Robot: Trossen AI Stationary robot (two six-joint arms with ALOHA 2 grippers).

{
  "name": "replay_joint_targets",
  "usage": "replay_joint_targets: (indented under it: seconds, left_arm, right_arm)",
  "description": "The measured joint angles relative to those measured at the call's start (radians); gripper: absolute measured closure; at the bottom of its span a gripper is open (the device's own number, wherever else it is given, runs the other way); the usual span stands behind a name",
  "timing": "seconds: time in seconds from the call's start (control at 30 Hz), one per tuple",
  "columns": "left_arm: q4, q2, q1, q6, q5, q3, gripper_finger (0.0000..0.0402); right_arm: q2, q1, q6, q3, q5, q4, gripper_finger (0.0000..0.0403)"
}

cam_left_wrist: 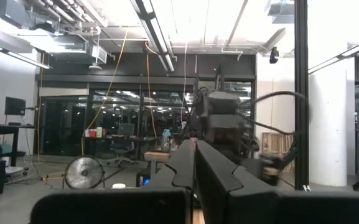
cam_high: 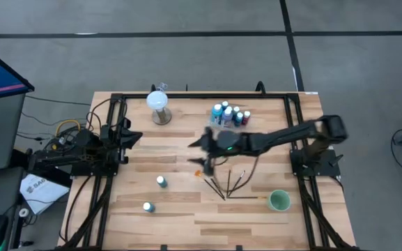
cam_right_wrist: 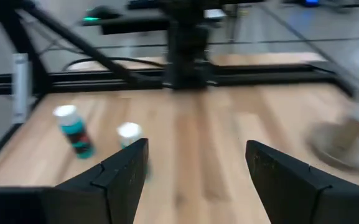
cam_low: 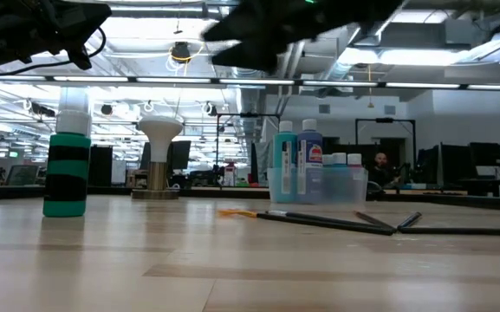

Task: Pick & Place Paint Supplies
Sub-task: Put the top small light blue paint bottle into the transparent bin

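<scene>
I am holding the right gripper (cam_high: 202, 148) above the middle of the wooden table (cam_high: 187, 223), its dark fingers (cam_right_wrist: 120, 174) spread wide with nothing between them. Ahead of it, toward the left arm, bare plank is lying open, broken only by two upright teal bottles (cam_high: 161, 181) (cam_high: 148, 206), round, white-capped and banded in black; one (cam_right_wrist: 74, 132) is showing clearly past my fingers, the other (cam_right_wrist: 130, 135) blurred just beside it. The black frame rail (cam_right_wrist: 104, 78) is bounding that far edge.

Just beside the gripper, toward the front edge, the thin dark brushes (cam_high: 225, 185) are lying flat, fanned out, long axes running diagonally; the orange-tipped one (cam_low: 237, 213) is pointing its tip toward the left side. A green cup (cam_high: 279, 201) is sitting past them, near the right front corner.

Behind the gripper, the cluster of bottles (cam_high: 230, 115) is standing upright, packed close near the rear rail. The white globe lamp (cam_high: 159, 106) is standing farther along the same rear edge.

The left gripper (cam_high: 132, 137) is waiting at the left edge, its fingers (cam_left_wrist: 195, 171) pressed together, holding nothing.
</scene>
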Motion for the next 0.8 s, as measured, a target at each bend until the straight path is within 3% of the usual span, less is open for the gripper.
replay_joint_targets:
  seconds: [0.43,0.8]
  left_arm:
    - [0.0,0.0,0.0,0.0,0.0,0.0,0.04]
    - [0.0,0.0,0.0,0.0,0.0,0.0,0.04]
  right_arm:
    - [0.451,0.035,-0.038,0.454,-0.274,-0.009,0.0139]
    - [0.603,0.03,-0.019,0.572,-0.327,-0.01,0.0139]
